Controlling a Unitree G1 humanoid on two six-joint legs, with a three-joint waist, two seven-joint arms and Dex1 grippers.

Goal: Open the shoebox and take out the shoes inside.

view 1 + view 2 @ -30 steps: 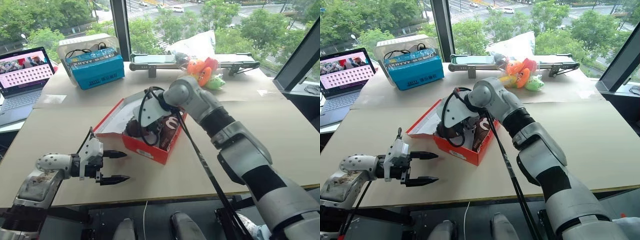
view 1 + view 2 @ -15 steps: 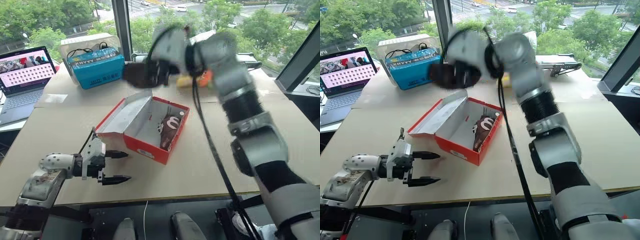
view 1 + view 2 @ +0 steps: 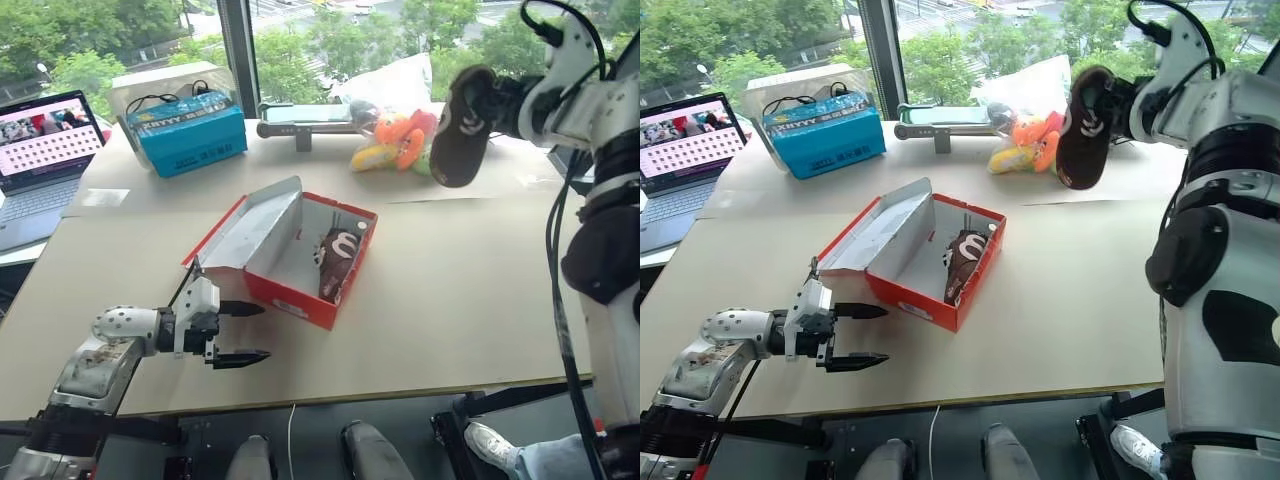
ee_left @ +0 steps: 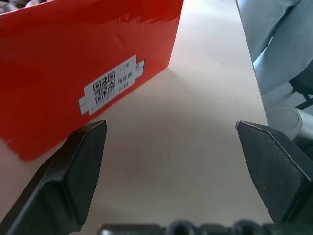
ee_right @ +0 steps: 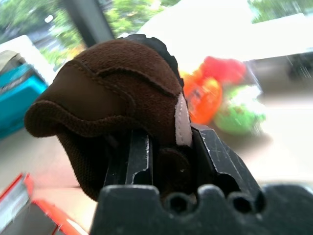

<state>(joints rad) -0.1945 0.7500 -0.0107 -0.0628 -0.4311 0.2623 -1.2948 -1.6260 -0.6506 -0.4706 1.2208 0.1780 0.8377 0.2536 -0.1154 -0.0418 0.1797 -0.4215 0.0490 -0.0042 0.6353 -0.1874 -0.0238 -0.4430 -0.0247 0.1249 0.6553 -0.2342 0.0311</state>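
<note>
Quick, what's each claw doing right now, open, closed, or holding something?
Left claw: open, empty, beside the red shoebox.
Right claw: closed on a brown shoe, held up in the air.

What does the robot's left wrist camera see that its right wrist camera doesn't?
Left wrist view: the red cardboard shoebox's outer wall with its white QR sticker, and the left fingers spread wide apart over the tan tabletop. Right wrist view: a small dark brown shoe pinched in the right fingers, colourful plush toys and the blue box behind. Both share red shoebox and tabletop.
</note>
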